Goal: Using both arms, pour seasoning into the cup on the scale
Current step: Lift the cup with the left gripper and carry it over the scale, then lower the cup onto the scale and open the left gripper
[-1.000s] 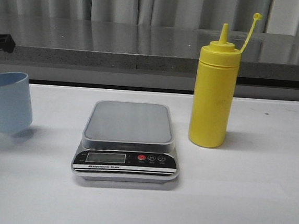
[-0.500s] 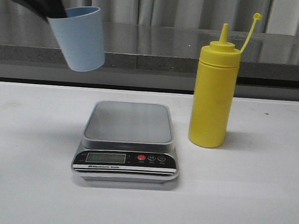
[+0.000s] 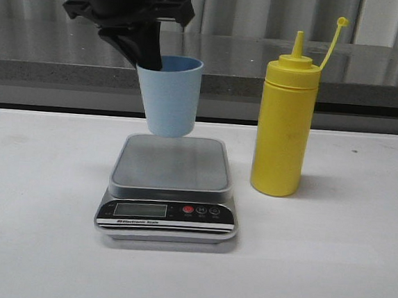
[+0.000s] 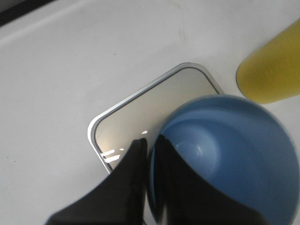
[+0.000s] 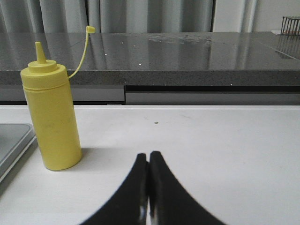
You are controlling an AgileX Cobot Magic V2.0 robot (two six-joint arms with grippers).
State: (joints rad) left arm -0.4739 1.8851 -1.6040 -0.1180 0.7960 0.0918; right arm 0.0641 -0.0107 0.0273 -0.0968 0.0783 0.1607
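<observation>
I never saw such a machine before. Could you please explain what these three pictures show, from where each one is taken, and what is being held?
This is a robot with two black arms at a white table. The front picture looks forward over the table. The other two come from cameras on the wrists, so black fingers show at their lower edge. The left gripper pinches the rim of a light blue cup and holds it in the air above a silver kitchen scale; the cup looks empty inside. Beside the scale stands a yellow squeeze bottle, untouched, its cap off and hanging on a strap. The right gripper is shut, holds nothing, and faces that bottle.
</observation>
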